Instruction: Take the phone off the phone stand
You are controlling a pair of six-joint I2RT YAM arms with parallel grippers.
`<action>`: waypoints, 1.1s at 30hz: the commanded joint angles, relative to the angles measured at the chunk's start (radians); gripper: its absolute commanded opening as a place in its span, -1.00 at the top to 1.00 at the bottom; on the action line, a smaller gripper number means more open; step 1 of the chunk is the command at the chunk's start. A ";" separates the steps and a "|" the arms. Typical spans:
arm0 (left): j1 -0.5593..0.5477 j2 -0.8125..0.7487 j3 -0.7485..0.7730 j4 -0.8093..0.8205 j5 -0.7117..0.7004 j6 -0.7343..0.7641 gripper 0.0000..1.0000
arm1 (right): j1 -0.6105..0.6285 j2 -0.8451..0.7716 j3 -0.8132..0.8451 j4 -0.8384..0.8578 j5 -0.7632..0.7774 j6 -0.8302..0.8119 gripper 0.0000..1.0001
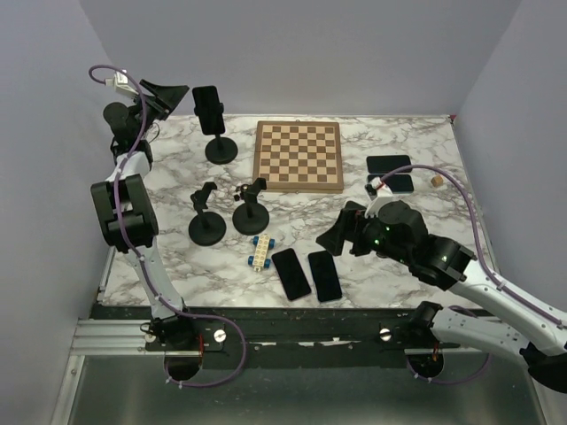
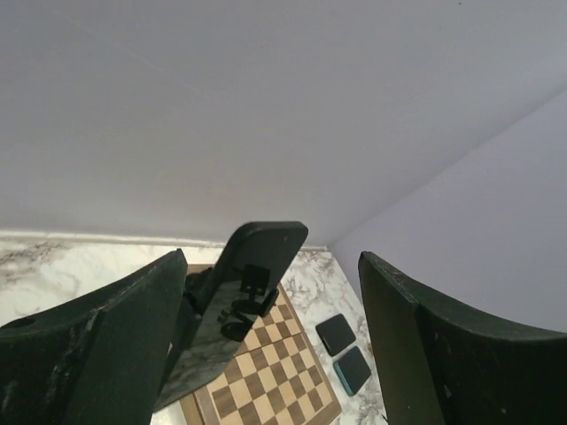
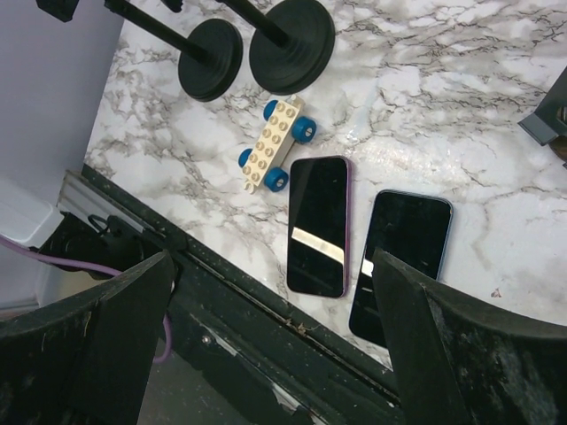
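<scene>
A black phone (image 1: 207, 109) stands upright in a black phone stand (image 1: 221, 149) at the back left of the marble table. My left gripper (image 1: 168, 96) is raised beside it on its left. In the left wrist view the phone (image 2: 239, 301) appears between the fingers, close to the left finger (image 2: 106, 345), with a wide gap to the right finger (image 2: 425, 345). The left gripper (image 2: 273, 266) is open but not yet around it. My right gripper (image 1: 335, 235) hangs open over the table, and in the right wrist view the right gripper (image 3: 273, 266) holds nothing.
Two empty stands (image 1: 206, 226) (image 1: 252, 215) stand mid-left. A chessboard (image 1: 299, 156) lies at the back centre. A toy brick car (image 1: 262, 251) and two flat phones (image 1: 291, 273) (image 1: 324, 275) lie near the front. Two more phones (image 1: 390, 165) (image 1: 394, 184) lie at the back right.
</scene>
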State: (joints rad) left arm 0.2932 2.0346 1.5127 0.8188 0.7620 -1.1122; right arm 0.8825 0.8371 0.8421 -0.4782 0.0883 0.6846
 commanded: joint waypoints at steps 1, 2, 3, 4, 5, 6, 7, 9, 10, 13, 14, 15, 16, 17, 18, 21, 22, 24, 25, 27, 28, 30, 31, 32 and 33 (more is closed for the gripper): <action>-0.015 0.142 0.183 0.164 0.085 -0.100 -0.74 | 0.004 0.046 0.073 -0.051 -0.004 -0.040 -1.00; -0.025 0.166 0.220 0.160 0.095 -0.095 -0.75 | 0.004 0.057 0.083 -0.054 -0.003 -0.047 -1.00; -0.031 0.183 0.251 0.148 0.108 -0.084 -0.75 | 0.004 0.064 0.089 -0.057 -0.003 -0.050 -1.00; -0.041 0.200 0.280 0.131 0.124 -0.069 -0.76 | 0.004 0.069 0.096 -0.058 -0.003 -0.054 -1.00; -0.051 0.213 0.303 0.119 0.136 -0.056 -0.76 | 0.004 0.073 0.099 -0.057 -0.003 -0.055 -1.00; -0.061 0.224 0.317 0.109 0.148 -0.040 -0.76 | 0.004 0.076 0.102 -0.056 -0.001 -0.057 -1.00; -0.068 0.230 0.326 0.085 0.153 -0.026 -0.76 | 0.005 0.077 0.104 -0.054 0.001 -0.059 -1.00; -0.078 0.233 0.315 0.069 0.152 -0.001 -0.75 | 0.005 0.075 0.104 -0.048 -0.001 -0.057 -1.00; -0.082 0.235 0.309 0.068 0.153 0.008 -0.72 | 0.005 0.074 0.105 -0.048 -0.003 -0.056 -1.00; -0.088 0.228 0.286 0.047 0.157 0.031 -0.60 | 0.004 0.069 0.100 -0.044 -0.012 -0.056 -1.00; -0.089 0.221 0.271 0.052 0.155 0.036 -0.56 | 0.004 0.068 0.097 -0.043 -0.016 -0.054 -1.00; -0.089 0.211 0.251 0.052 0.153 0.043 -0.52 | 0.005 0.066 0.092 -0.042 -0.018 -0.052 -1.00; -0.089 0.202 0.236 0.044 0.152 0.053 -0.47 | 0.004 0.061 0.089 -0.043 -0.020 -0.052 -1.00; -0.090 0.189 0.218 0.033 0.148 0.066 -0.43 | 0.004 0.059 0.085 -0.042 -0.020 -0.050 -1.00; -0.091 0.177 0.203 0.017 0.147 0.082 -0.40 | 0.004 0.055 0.081 -0.038 -0.021 -0.049 -1.00; -0.095 0.144 0.177 -0.042 0.143 0.131 -0.24 | 0.005 0.043 0.068 -0.025 -0.031 -0.044 -1.00; -0.095 0.130 0.159 -0.049 0.141 0.138 -0.21 | 0.004 0.041 0.065 -0.021 -0.034 -0.042 -1.00; -0.095 0.096 0.113 -0.049 0.125 0.146 -0.10 | 0.004 0.040 0.062 -0.021 -0.041 -0.041 -1.00; -0.095 0.079 0.093 -0.056 0.113 0.151 -0.03 | 0.004 0.039 0.059 -0.019 -0.043 -0.039 -1.00; -0.095 0.042 0.056 -0.064 0.098 0.159 0.12 | 0.004 0.039 0.052 -0.016 -0.046 -0.034 -1.00; -0.096 0.022 0.042 -0.070 0.094 0.162 0.24 | 0.005 0.039 0.048 -0.014 -0.047 -0.032 -1.00; -0.098 -0.018 0.024 -0.099 0.095 0.178 0.45 | 0.005 0.040 0.045 -0.013 -0.053 -0.029 -1.00; -0.098 -0.040 0.011 -0.114 0.097 0.189 0.53 | 0.005 0.038 0.043 -0.013 -0.057 -0.028 -1.00; -0.100 -0.061 -0.007 -0.119 0.098 0.196 0.58 | 0.004 0.038 0.041 -0.011 -0.060 -0.026 -1.00; -0.100 -0.087 -0.033 -0.127 0.098 0.202 0.61 | 0.004 0.039 0.038 -0.010 -0.060 -0.023 -1.00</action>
State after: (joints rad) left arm 0.2005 2.0766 1.5318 0.7238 0.8650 -0.9535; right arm 0.8825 0.8871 0.8989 -0.5022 0.0570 0.6537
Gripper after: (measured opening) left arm 0.245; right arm 0.998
